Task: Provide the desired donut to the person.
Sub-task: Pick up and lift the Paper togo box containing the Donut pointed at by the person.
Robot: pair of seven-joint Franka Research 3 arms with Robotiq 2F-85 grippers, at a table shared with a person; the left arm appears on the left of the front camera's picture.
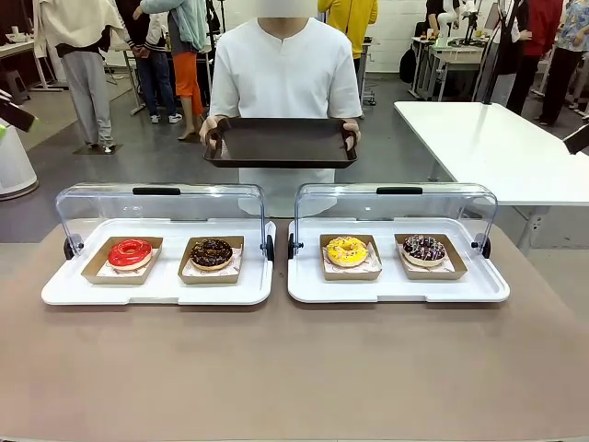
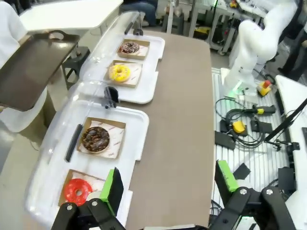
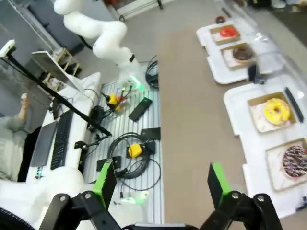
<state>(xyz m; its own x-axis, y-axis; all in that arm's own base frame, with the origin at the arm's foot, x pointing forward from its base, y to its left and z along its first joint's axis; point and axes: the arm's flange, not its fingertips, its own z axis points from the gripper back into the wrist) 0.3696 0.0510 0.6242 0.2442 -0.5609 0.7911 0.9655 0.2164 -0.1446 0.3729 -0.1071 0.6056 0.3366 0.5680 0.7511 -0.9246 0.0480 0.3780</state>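
Spread wide and empty: left gripper, right gripper. Red donut, chocolate donut, yellow donut and sprinkled donut are set in cardboard trays on two white display trays. A brown tray is held just behind them by the person.

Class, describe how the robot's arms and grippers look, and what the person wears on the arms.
Both arms are smooth white rounded segments: the right arm, the left arm. The left gripper and right gripper have black fingers with bright green pads. The person wears short white sleeves.
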